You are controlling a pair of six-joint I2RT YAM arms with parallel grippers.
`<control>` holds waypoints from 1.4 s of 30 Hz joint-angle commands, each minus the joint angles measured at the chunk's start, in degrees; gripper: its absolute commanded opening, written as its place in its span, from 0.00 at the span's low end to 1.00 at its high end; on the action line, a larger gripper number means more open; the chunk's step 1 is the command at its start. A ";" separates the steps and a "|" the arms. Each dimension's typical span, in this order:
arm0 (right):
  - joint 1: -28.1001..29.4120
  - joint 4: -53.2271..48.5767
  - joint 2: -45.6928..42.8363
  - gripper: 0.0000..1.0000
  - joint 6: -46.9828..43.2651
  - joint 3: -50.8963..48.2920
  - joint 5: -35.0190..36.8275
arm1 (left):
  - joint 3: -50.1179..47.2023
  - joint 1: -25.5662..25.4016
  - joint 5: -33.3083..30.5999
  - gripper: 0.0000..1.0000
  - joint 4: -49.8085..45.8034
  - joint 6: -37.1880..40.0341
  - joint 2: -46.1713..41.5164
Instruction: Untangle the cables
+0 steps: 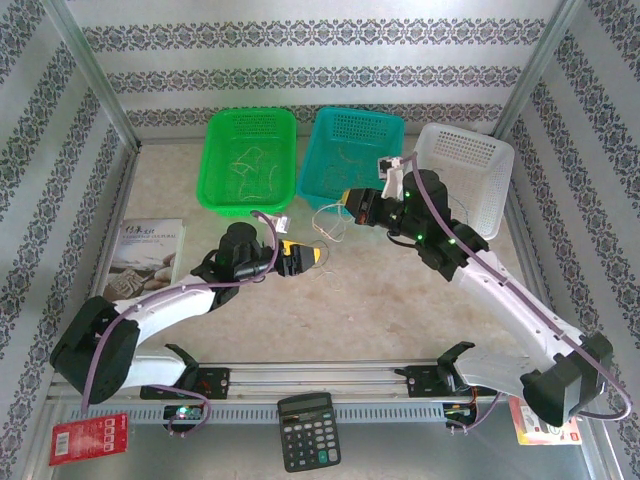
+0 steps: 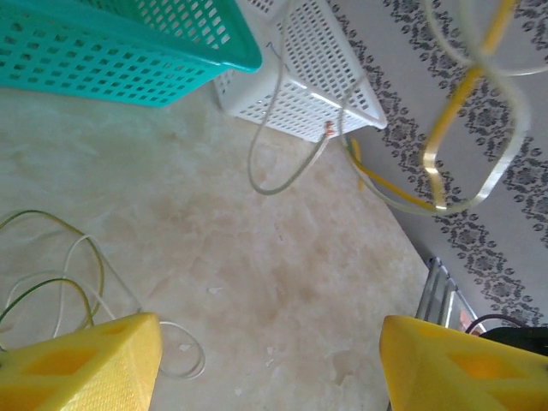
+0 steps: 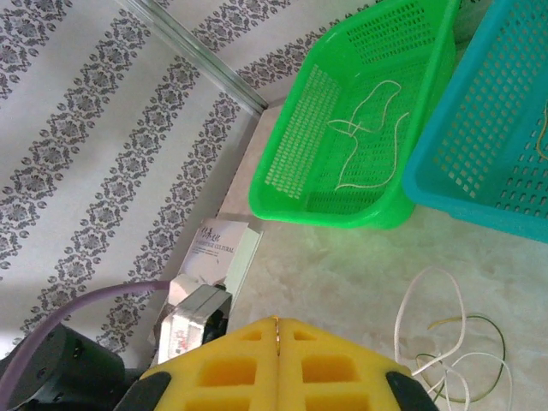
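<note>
Roughly how far along: partway, I'd say, some strands look sorted but the main knot isn't.
Done so far: the green basket (image 1: 248, 160) at the far left has a whitish strand (image 3: 366, 137) lying loose in it. The teal basket (image 1: 352, 158) beside it seems to hold a thin one too. For the white basket (image 1: 466, 180) on the right, I can't tell.
What's left: a bunch of cables (image 1: 328, 228) just near of the teal basket, between the two claws. Pale yellow and whitish loops run through each other, some lying on the counter (image 1: 380, 300) and some hanging in the air.
Right claw (image 1: 350, 208): pads pressed together above the bunch. The pinch point itself is hidden, but since loops hang off the counter right below it, my read is that it's pinching the cables.
Left claw (image 2: 270, 368): spread wide with nothing between the pads, sitting low just left of the bunch and aimed at it.
Guess at remaining work: pull single strands out of the knot and drop each in a basket, so probably a few more rounds.
Counter: pale beige, marbled look, matte, with a few small flecks.
Room: grey-patterned striped wallpaper panels on the left, far and right sides, with metal frame posts at the corners.
Other stuff: a book (image 1: 145, 255) on the left, a calculator (image 1: 307, 430) at the near edge, and a red card (image 1: 90, 438) in the near left corner.
</note>
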 commanded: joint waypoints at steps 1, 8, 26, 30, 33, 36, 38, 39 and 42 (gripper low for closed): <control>0.96 2.36 -0.75 0.00 1.51 -1.12 0.03 | 2.04 -0.47 -1.52 0.68 -0.65 1.96 1.46; 2.32 3.51 -1.40 0.00 3.05 -2.06 0.15 | 3.55 -0.47 -1.79 0.69 0.67 2.09 3.58; 3.21 11.04 -5.40 0.00 12.18 -7.56 3.10 | -0.66 -0.47 -7.31 0.69 18.64 -5.98 5.06; 3.27 12.98 -6.18 0.00 14.37 -8.86 3.91 | -0.77 -0.50 -6.92 0.66 21.72 -7.26 6.11; 3.40 14.10 -6.53 0.00 15.79 -9.62 4.28 | -0.93 -0.47 -6.66 0.59 23.91 -8.18 7.02; 3.45 14.20 -6.73 0.00 15.94 -9.73 4.58 | -0.72 -0.47 -6.31 0.49 24.84 -8.52 7.84; 3.46 14.23 -6.77 0.00 15.94 -9.63 4.71 | -0.71 -0.47 -6.24 0.41 24.97 -8.49 8.22; 3.42 14.25 -6.68 0.00 15.94 -9.62 4.79 | -0.77 -0.47 -6.25 0.37 25.09 -8.42 8.41; 3.44 14.15 -6.51 0.00 15.66 -9.54 5.05 | -1.31 -0.47 -6.45 0.20 25.71 -8.48 9.08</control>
